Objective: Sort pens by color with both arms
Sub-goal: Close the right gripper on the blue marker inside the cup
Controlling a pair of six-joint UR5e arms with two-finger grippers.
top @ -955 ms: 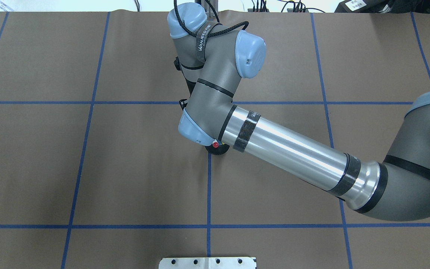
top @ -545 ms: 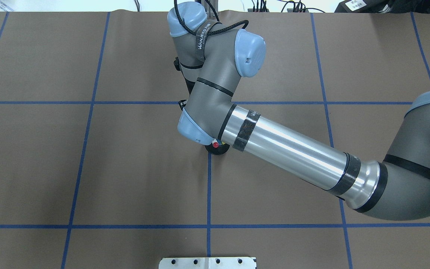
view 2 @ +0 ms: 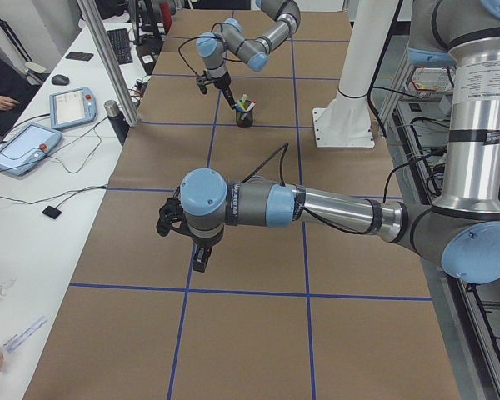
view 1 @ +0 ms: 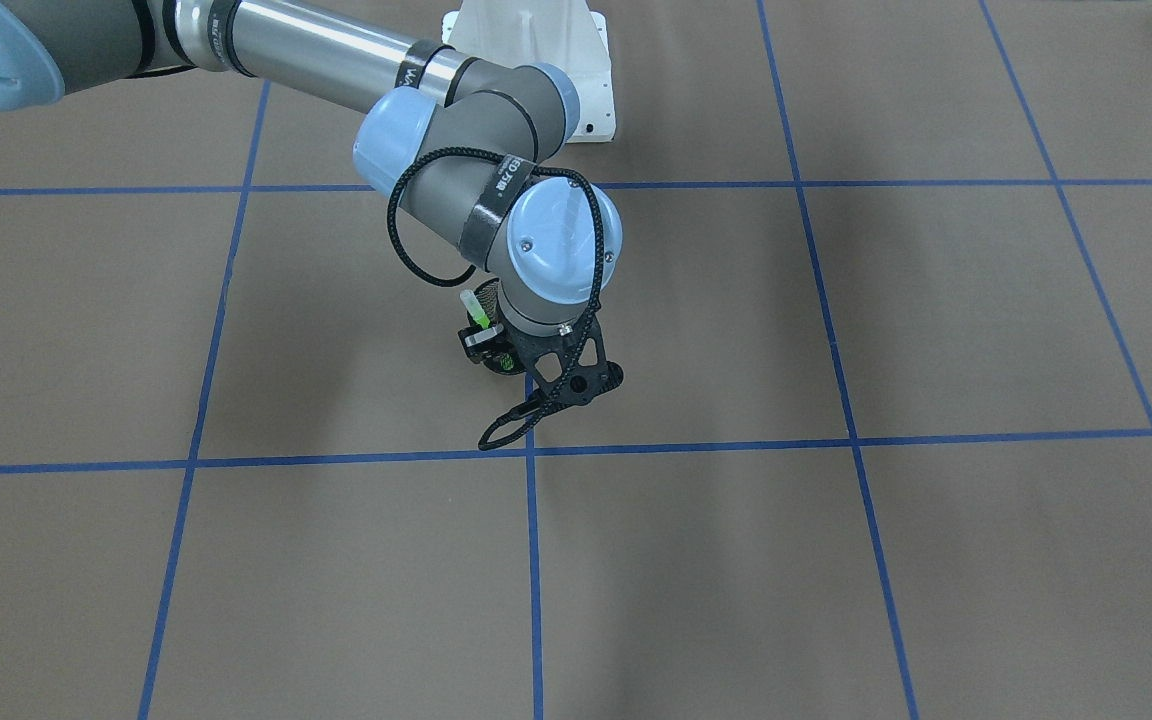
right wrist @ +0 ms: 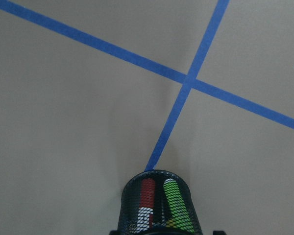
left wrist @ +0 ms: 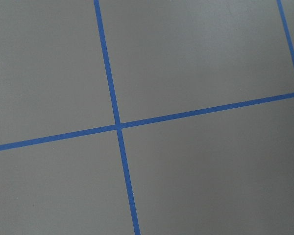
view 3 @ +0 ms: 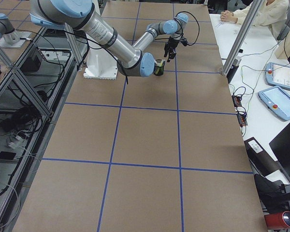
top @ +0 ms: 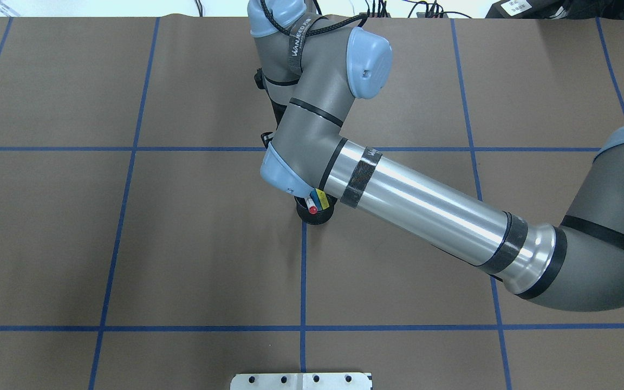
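Overhead, the cup (top: 315, 220) shows a red-capped pen (top: 312, 209); front-on, a green pen (view 1: 477, 310).

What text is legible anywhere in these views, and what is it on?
"WANJEED", slightly blurred: black strap on the right arm near its wrist.
Forearm strap: print too blurred to read.
White label in the overhead view's top right corner: too small to read.

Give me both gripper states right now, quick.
Left gripper: cannot tell; it shows only in the side view.
Right gripper: partly open, close to the cup.
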